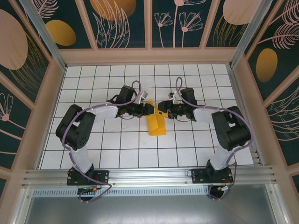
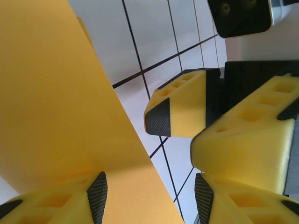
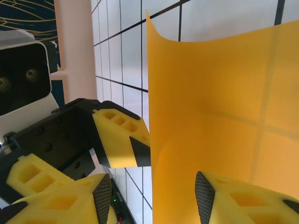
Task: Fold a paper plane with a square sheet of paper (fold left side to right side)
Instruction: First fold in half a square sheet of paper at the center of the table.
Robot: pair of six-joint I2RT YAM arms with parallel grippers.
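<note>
Looking from above, I see the two arms reach to the middle of the white tiled tabletop [image 1: 117, 144], where they meet almost nose to nose. The left pincer [image 1: 147, 108] comes in from 9 o'clock and the right pincer [image 1: 166, 112] from 3 o'clock. The orange-yellow sheet of paper [image 1: 157, 126] is between them and runs toward 6 o'clock as a narrow strip. Its upper end is at the fingertips and its lower end is on the tiles. How far each pincer is open I cannot read from this height.

In the left wrist view the left pincer [image 2: 150, 186] is partly open, with its two yellow fingers at 7 and 5 o'clock. The sheet of paper [image 2: 56, 93] fills the side from 12 to 9 o'clock. Its lower part goes down into the gap, close to the 7 o'clock finger [image 2: 65, 203]. Whether the pad touches it, I cannot tell. Toward 3 o'clock are two fingers of the right pincer [image 2: 177, 133], and the nearer tip is just beside the paper's edge.

In the right wrist view the right pincer [image 3: 153, 186] is also open, and the fingers are not closed on anything. The sheet of paper [image 3: 210, 102] stands upright and slightly curved in the gap, and passes behind the 5 o'clock finger [image 3: 247, 200]. At 8 o'clock one finger [image 3: 119, 137] of the left pincer has its dark tip against the paper's edge.
</note>
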